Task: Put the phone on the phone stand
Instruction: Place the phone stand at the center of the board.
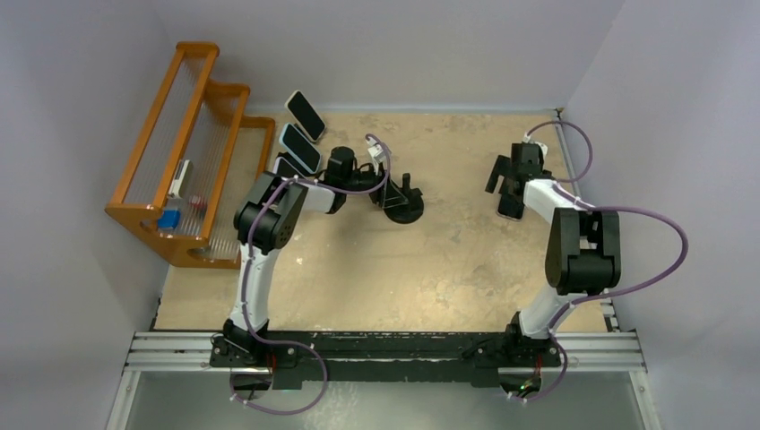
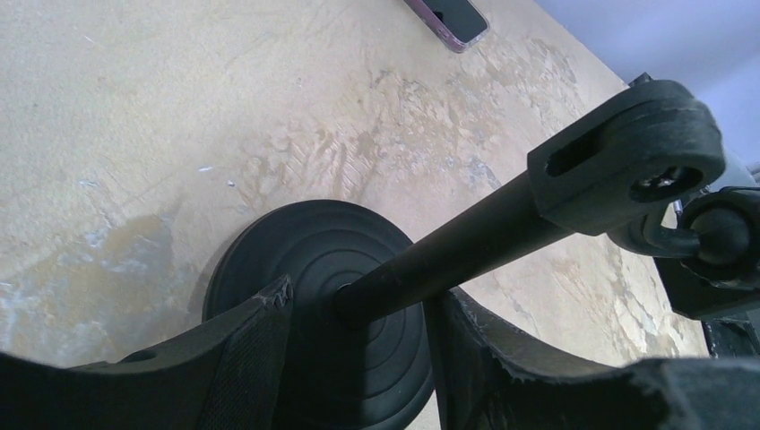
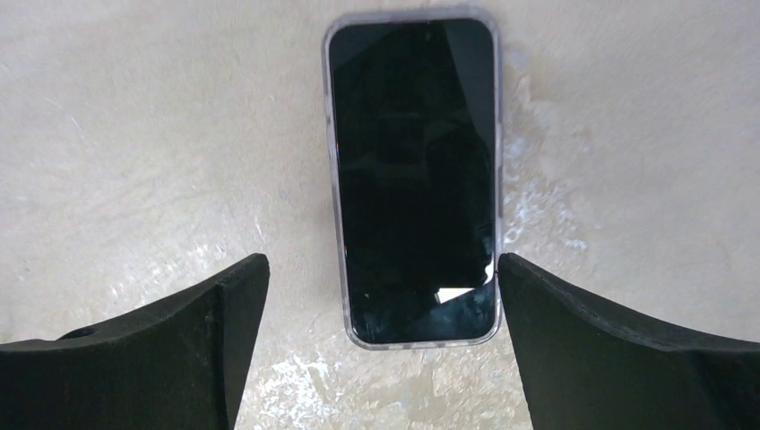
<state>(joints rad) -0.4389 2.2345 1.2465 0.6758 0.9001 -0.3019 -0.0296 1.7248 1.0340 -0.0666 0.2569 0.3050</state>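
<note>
Nearest you, well to the right of the phone stand (image 1: 405, 208), your right gripper (image 3: 381, 260) hangs over the phone (image 3: 412, 170) with its jaws spread as wide as they go. One finger sits on each side of the phone's near end, and neither grips it. The phone lies flat on the table (image 3: 134, 134), face up in a clear case. Its screen is dark and you can read no brand mark on it. It is not yet on the stand.

At the stand itself, your left gripper (image 2: 363, 296) straddles the black stem just above the round ribbed base. Its jaws are partly open, and a gap shows on one side of the stem.

Beyond the stand and to its left, three other phones (image 1: 298, 148) lie in a row, all with dark screens. Further left of the stand is an orange rack (image 1: 193, 116) holding small white and blue items. Any writing on them is too small to read.
</note>
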